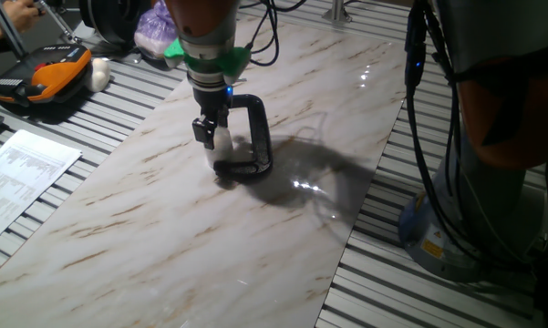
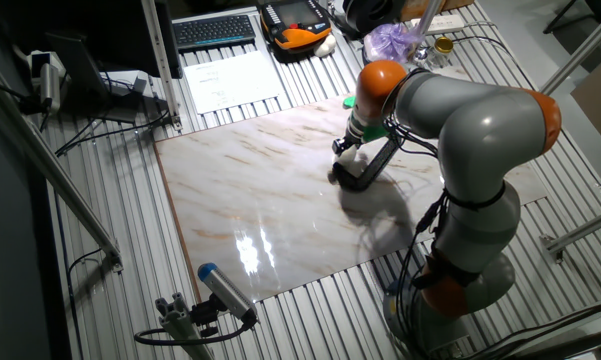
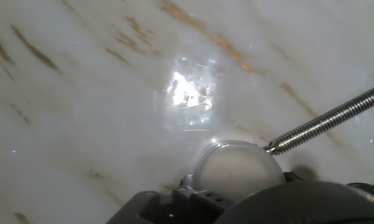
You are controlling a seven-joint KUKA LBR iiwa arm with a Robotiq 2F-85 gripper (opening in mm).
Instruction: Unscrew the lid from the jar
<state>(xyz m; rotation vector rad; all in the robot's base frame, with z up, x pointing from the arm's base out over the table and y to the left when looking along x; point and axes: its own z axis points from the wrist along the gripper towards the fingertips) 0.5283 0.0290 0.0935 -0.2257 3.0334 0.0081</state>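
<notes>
Right now the claw (image 1: 215, 137) stands low over the jar (image 1: 222, 141), its dark fingers flanking the whitish top, though whether they are clenched on it cannot be told. From the hand view the lid (image 3: 238, 170) looks seated still, the metal screw (image 3: 327, 121) pressing its side. The jar sits inside the black C-clamp (image 1: 253, 137) on the marble surface (image 1: 146, 210). Gripping looks current; next comes a firm squeeze, then twisting.
</notes>
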